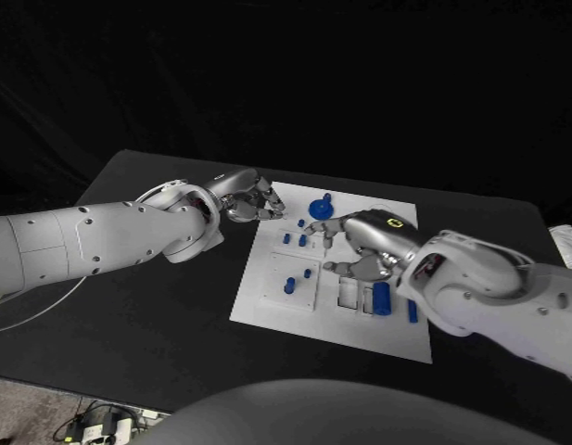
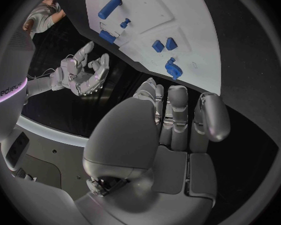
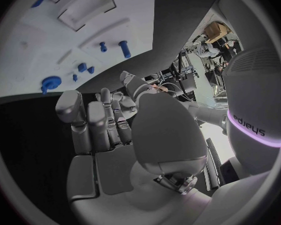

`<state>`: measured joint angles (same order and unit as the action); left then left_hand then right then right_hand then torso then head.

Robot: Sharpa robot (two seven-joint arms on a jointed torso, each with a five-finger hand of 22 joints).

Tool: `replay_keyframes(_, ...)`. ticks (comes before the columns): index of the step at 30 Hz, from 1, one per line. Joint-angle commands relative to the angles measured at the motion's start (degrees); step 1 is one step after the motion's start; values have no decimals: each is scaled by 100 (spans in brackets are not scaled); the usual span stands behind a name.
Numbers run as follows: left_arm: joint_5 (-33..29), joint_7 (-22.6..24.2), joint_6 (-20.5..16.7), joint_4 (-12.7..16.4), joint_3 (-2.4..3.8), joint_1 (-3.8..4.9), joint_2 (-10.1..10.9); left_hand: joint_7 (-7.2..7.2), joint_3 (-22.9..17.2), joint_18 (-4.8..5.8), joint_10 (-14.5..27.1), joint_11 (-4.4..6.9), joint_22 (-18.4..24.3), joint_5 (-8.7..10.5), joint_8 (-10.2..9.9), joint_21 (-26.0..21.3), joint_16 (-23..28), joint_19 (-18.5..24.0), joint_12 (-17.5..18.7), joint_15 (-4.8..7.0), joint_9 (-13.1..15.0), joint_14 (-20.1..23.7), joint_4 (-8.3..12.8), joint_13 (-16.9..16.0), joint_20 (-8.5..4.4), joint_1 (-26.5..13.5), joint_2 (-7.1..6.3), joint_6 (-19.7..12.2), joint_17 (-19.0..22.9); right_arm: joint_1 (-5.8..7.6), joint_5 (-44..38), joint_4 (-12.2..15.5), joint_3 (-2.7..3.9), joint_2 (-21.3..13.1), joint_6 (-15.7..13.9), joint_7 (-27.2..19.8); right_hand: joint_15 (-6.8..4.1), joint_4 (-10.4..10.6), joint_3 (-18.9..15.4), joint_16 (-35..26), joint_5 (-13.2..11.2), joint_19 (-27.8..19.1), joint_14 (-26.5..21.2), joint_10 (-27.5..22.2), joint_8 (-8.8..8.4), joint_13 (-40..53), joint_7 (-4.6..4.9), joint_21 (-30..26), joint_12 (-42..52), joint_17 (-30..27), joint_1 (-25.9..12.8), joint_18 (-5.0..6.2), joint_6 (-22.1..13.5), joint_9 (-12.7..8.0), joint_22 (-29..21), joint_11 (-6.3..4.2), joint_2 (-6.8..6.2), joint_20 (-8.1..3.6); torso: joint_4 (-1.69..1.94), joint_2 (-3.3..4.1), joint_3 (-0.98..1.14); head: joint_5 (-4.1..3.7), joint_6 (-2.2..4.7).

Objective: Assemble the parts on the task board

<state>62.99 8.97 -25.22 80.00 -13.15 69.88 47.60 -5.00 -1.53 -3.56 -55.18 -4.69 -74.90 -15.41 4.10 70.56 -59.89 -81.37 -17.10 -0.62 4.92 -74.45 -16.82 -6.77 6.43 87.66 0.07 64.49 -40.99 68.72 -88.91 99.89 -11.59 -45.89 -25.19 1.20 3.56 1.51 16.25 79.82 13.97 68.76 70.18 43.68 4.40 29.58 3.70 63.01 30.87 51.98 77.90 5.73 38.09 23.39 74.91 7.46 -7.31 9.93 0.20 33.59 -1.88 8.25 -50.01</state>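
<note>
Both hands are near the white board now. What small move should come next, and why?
Probably lower the right hand onto a blue part close beside it. That hand hovers over the task board and looks empty; the left hand has its fingertips over the board's far left corner, also holding nothing, and parts lie loose.

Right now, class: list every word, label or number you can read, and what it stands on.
"sharpa", upside down, on the robot's white body.
Yellow mark on the right robot hand: too small to read.
Task board: none legible.
</note>
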Motion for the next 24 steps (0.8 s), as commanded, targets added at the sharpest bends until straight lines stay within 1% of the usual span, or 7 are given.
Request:
replay_keyframes(1,-46,112,-83,19,3,-6,-13,-11,-41,-51,-6,-36,-963,-13,22,-16,20,17,-22,-9,-3,47,3,7,27,63,-5,18,7,239,801,326,2,-405,-466,-451,-19,85,-1,-37,27,-28,-49,156,77,27,35,-44,104,-43,-3,87,122,-15,629,-37,118,-19,-11,-4,-10,-66,1)
replay_keyframes(6,-119,239,-221,0,3,-15,-54,-10,-43,-50,-6,-36,-965,-15,23,-9,11,14,-22,-10,-3,43,3,8,28,64,-3,20,-6,679,1729,677,-32,-1108,-232,-294,-199,349,30,-316,142,-401,-478,803,353,137,256,-540,499,-657,-155,187,703,12,484,-281,304,-137,-9,-15,-31,-234,1)
replay_keyframes(11,-179,344,-339,-9,2,-27,-116,-7,-47,-50,-8,-35,-964,-17,25,-11,12,15,-23,-10,-2,44,3,9,29,66,0,24,-4,915,2811,758,-106,-1577,641,467,-280,594,-58,-982,165,-1741,-1505,1402,858,457,336,-2117,1071,-1800,-371,436,1389,214,33,-459,447,-247,-24,-40,-74,-397,1)
replay_keyframes(13,-190,359,-353,0,2,-34,-125,-4,-53,-50,-11,-33,-965,-21,27,-11,12,15,-24,-9,-1,46,4,10,30,69,3,28,-3,946,3077,725,-133,-1648,1087,901,-289,645,-150,-460,98,-1961,-840,1725,867,1186,310,-2349,1874,-618,-435,449,1300,215,4,-496,430,-249,-26,-39,-72,-448,1)
replay_keyframes(15,-199,360,-352,9,2,-43,-133,0,-60,-51,-15,-31,-963,-28,29,-16,9,18,-26,-8,0,46,4,11,30,74,6,33,-7,963,3234,636,-160,-1655,1750,1572,-304,1005,-447,789,-97,-1145,1302,4111,969,5212,279,-1410,5329,2746,-944,277,1357,267,358,-547,482,-313,-32,-39,-69,-482,1)
replay_keyframes(16,-201,358,-349,12,2,-45,-134,0,-60,-51,-15,-31,-963,-28,29,-16,9,18,-26,-8,0,46,4,11,30,74,6,33,-7,962,3261,602,-166,-1637,1935,1798,-314,1159,-555,954,-127,-776,1737,4484,1014,5816,270,-975,5767,3426,-1165,204,1390,297,485,-530,502,-318,-30,-42,-72,-493,1)
replay_keyframes(24,-209,333,-328,24,2,-53,-134,-1,-64,-51,-18,-31,-964,-33,31,-14,11,17,-28,-8,1,49,3,12,31,76,8,36,-3,927,3348,176,-189,-1244,2993,3212,-504,1451,-1045,1018,-271,1085,1982,4632,1365,6042,100,1328,5913,3802,-2186,-210,1867,652,1043,-639,659,-476,-22,-38,-73,-512,1)
